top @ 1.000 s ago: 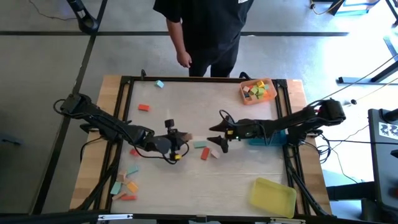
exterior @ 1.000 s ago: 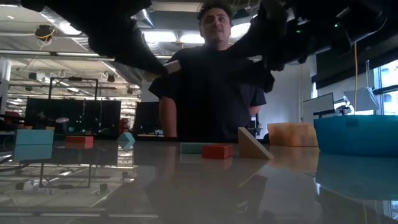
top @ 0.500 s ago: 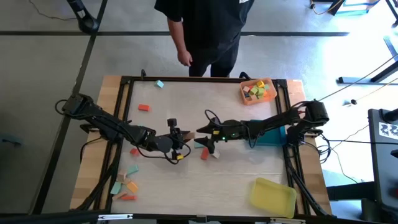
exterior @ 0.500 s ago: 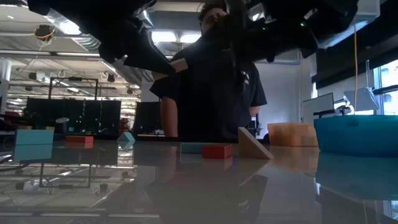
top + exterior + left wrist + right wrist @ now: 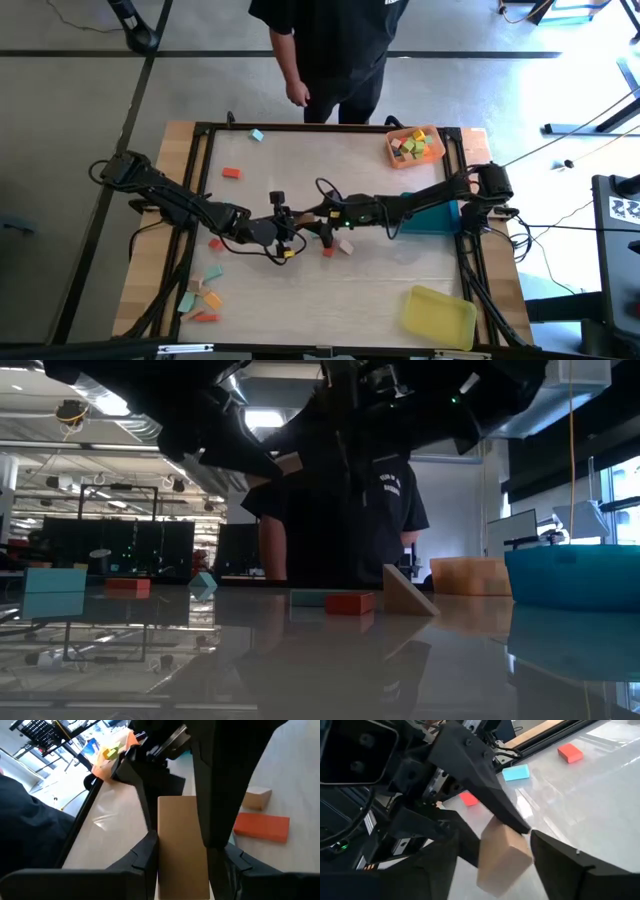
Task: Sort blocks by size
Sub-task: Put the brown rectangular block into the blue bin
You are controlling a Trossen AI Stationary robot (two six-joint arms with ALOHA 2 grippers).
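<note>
My left gripper [image 5: 296,223] is shut on a tan block [image 5: 182,840] and holds it above the table's middle. The block also shows in the right wrist view [image 5: 504,856] and in the low view [image 5: 290,463]. My right gripper [image 5: 313,221] reaches in from the table's right. It is open, with one finger on either side of the block's free end [image 5: 496,870]. A red block [image 5: 328,248], a tan wedge [image 5: 346,245] and a teal block [image 5: 308,598] lie on the table just below the grippers. My left gripper pinches the tan block's two long sides [image 5: 165,862] between its two fingers, which lie along the block. It comes from the table's left, and the block is lifted clear of the table. My right gripper's fingers [image 5: 437,865] flank the block; I cannot tell whether they touch it.
An orange tray [image 5: 392,150] with several blocks stands at the far right. A blue tray [image 5: 440,218] lies under the right arm, and a yellow tray [image 5: 438,315] is at the near right. Loose blocks lie at the near left [image 5: 203,297] and far left [image 5: 231,173]. A person [image 5: 330,50] stands at the far edge.
My right gripper has gone toward the table's left, up to my left gripper, and its open fingers now stand around the tan block. My left gripper has kept the block lifted in the same place.
</note>
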